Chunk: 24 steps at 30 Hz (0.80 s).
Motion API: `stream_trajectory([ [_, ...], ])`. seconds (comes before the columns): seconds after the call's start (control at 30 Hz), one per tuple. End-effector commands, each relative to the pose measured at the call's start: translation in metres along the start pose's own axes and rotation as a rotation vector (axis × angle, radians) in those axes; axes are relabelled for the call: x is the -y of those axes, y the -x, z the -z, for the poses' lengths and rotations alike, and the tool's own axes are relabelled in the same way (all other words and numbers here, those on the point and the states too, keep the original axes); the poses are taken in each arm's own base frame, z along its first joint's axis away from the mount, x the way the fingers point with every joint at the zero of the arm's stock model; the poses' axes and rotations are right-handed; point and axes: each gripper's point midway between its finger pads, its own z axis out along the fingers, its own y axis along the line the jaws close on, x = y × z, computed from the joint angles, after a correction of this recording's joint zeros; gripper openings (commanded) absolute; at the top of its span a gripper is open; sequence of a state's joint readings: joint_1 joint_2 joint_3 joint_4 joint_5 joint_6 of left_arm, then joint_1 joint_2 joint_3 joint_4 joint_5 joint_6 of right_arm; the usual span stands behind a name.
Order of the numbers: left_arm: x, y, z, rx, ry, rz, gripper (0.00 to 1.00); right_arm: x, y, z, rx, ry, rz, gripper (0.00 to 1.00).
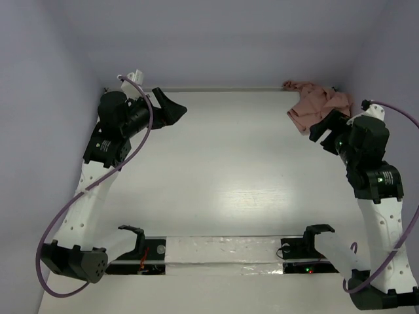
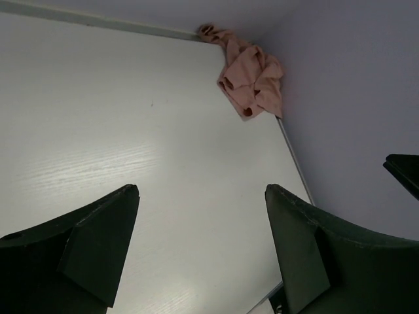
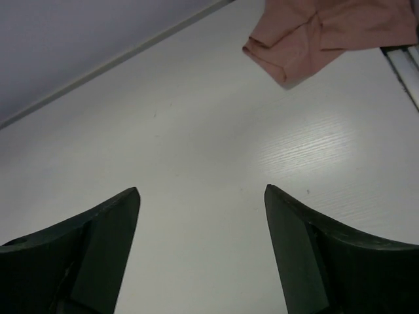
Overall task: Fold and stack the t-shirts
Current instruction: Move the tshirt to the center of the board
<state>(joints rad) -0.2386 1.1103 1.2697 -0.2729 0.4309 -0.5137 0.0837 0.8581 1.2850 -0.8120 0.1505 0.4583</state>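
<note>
While t-shirt (image 1: 313,103) lies crumpled against far corner walls (image 1: 229,46), right gripper (image 1: 325,128) beside

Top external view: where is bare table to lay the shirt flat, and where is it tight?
The whole middle of the white table is bare, from the open left gripper across to the open right gripper. Only the far right corner is crowded: the crumpled salmon-pink cotton t-shirt lies there, right gripper close beside it.

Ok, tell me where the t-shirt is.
Top view: the t-shirt lies crumpled in the far right corner of the table, just ahead of the right arm.
</note>
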Motion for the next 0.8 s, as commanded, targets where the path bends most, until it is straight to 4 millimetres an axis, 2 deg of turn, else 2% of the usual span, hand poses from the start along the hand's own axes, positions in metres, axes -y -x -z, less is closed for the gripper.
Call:
stream_trajectory([
  [0.0, 0.028, 0.024, 0.014, 0.065, -0.079, -0.057, 0.75, 0.016, 0.017, 0.002, 0.063, -0.108, -0.013, 0.8],
  [0.03, 0.028, 0.02, 0.013, 0.05, -0.091, -0.063, 0.73, 0.023, 0.013, -0.004, 0.057, -0.144, -0.007, 0.67],
  [0.07, 0.026, 0.018, 0.011, 0.049, -0.09, -0.059, 0.7, 0.028, 0.009, -0.011, 0.053, -0.17, -0.01, 0.67],
  [0.1, 0.029, 0.014, 0.011, 0.039, -0.113, -0.058, 0.67, 0.033, 0.006, -0.018, 0.052, -0.199, -0.012, 0.51],
  [0.13, 0.032, 0.009, 0.01, 0.028, -0.133, -0.058, 0.64, 0.04, 0.003, -0.029, 0.051, -0.233, -0.019, 0.24],
  [0.17, 0.027, 0.0, 0.008, 0.01, -0.135, -0.052, 0.55, 0.044, 0.0, -0.039, 0.048, -0.248, -0.03, 0.18],
  [0.2, 0.027, -0.003, 0.009, 0.008, -0.14, -0.055, 0.5, 0.046, -0.001, -0.053, 0.054, -0.245, -0.055, 0.12],
  [0.23, 0.025, -0.006, 0.009, 0.0, -0.137, -0.055, 0.45, 0.059, 0.002, -0.064, 0.053, -0.28, -0.094, 0.0],
  [0.27, 0.019, -0.013, 0.009, -0.018, -0.12, -0.063, 0.3, 0.058, -0.002, -0.089, 0.019, -0.253, -0.128, 0.0],
  [0.3, 0.014, -0.014, 0.01, -0.015, -0.094, -0.068, 0.21, 0.066, 0.0, -0.101, 0.021, -0.271, -0.15, 0.0],
  [0.33, 0.013, -0.018, 0.01, -0.021, -0.09, -0.073, 0.16, 0.088, 0.007, -0.113, 0.041, -0.324, -0.178, 0.0],
  [0.37, 0.007, -0.023, 0.01, -0.028, -0.073, -0.074, 0.07, 0.101, 0.01, -0.126, 0.047, -0.34, -0.198, 0.0],
  [0.4, 0.007, -0.03, 0.011, -0.04, -0.069, -0.076, 0.02, 0.12, 0.004, -0.155, 0.014, -0.361, -0.231, 0.0],
  [0.43, 0.005, -0.032, 0.012, -0.042, -0.066, -0.072, 0.0, 0.133, 0.007, -0.167, 0.008, -0.377, -0.271, 0.0],
  [0.47, 0.003, -0.042, 0.012, -0.063, -0.071, -0.068, 0.0, 0.155, 0.008, -0.178, 0.006, -0.417, -0.321, 0.01],
  [0.5, 0.0, -0.046, 0.012, -0.066, -0.06, -0.063, 0.0, 0.173, -0.001, -0.203, -0.018, -0.436, -0.34, 0.13],
  [0.53, -0.004, -0.05, 0.012, -0.072, -0.053, -0.057, 0.0, 0.181, -0.002, -0.215, -0.016, -0.434, -0.352, 0.24],
  [0.57, -0.01, -0.059, 0.011, -0.087, -0.043, -0.049, 0.06, 0.183, 0.008, -0.227, -0.001, -0.418, -0.353, 0.32],
  [0.6, -0.011, -0.062, 0.012, -0.093, -0.041, -0.049, 0.1, 0.188, 0.008, -0.237, -0.005, -0.428, -0.352, 0.39],
  [0.63, -0.014, -0.065, 0.012, -0.096, -0.032, -0.047, 0.13, 0.201, -0.008, -0.258, -0.051, -0.455, -0.348, 0.5],
  [0.67, -0.019, -0.07, 0.011, -0.106, -0.024, -0.042, 0.2, 0.203, 0.0, -0.269, -0.039, -0.456, -0.349, 0.51],
  [0.7, -0.017, -0.073, 0.01, -0.113, -0.03, -0.045, 0.23, 0.208, -0.002, -0.278, -0.045, -0.468, -0.351, 0.52],
  [0.73, -0.019, -0.075, 0.01, -0.117, -0.026, -0.045, 0.25, 0.225, -0.021, -0.293, -0.085, -0.507, -0.361, 0.56],
  [0.77, -0.022, -0.077, 0.009, -0.12, -0.019, -0.047, 0.26, 0.232, -0.025, -0.299, -0.091, -0.525, -0.363, 0.57],
])
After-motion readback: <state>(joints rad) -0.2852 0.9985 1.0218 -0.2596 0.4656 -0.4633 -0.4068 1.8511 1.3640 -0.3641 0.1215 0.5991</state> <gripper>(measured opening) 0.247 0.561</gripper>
